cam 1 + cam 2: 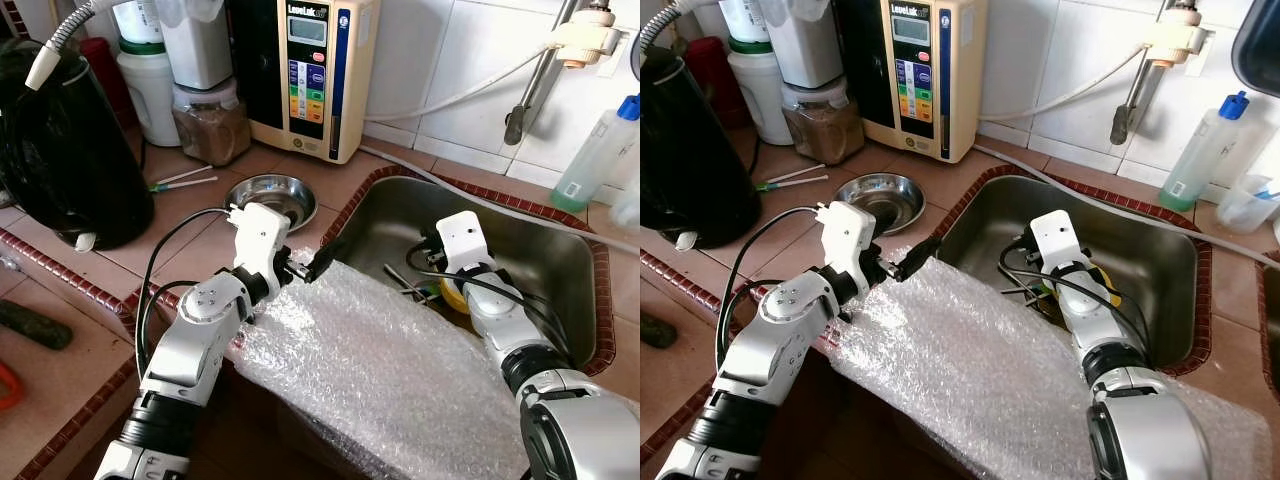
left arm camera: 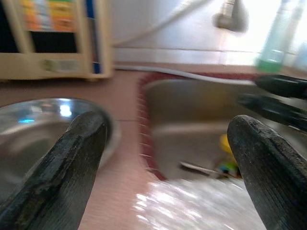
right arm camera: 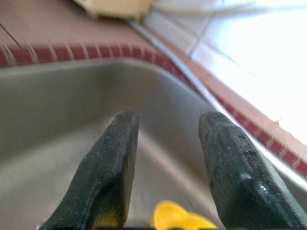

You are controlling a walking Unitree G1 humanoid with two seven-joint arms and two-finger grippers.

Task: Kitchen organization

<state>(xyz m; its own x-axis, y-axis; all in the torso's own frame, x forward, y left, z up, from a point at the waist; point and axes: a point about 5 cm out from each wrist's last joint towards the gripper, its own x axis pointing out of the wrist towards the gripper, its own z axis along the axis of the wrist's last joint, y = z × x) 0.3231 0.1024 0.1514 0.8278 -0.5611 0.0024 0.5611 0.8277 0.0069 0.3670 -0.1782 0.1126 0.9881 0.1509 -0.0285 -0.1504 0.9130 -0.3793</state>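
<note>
My left gripper [image 1: 322, 260] hovers open over the counter edge where the sheet of bubble wrap [image 1: 380, 370] meets the steel sink [image 1: 395, 205]. Nothing sits between its fingers [image 2: 79, 158]. A small steel bowl [image 1: 272, 198] lies on the tiles just behind it. My right gripper [image 3: 168, 120] points nearly level above the sink, open, with its fingertips above a yellow object [image 3: 180, 218]. That yellow object [image 1: 453, 298] lies at the sink bottom beside some metal utensils [image 1: 405, 282]. The right wrist hides the fingers in the eye views.
Along the back wall stand a cream water ionizer [image 1: 310, 70], a jar of brown powder [image 1: 210, 122] and a white container [image 1: 150, 90]. A black appliance [image 1: 60, 150] fills the left counter. A tap [image 1: 530, 90] and a green-tinted bottle [image 1: 597, 155] are behind the sink.
</note>
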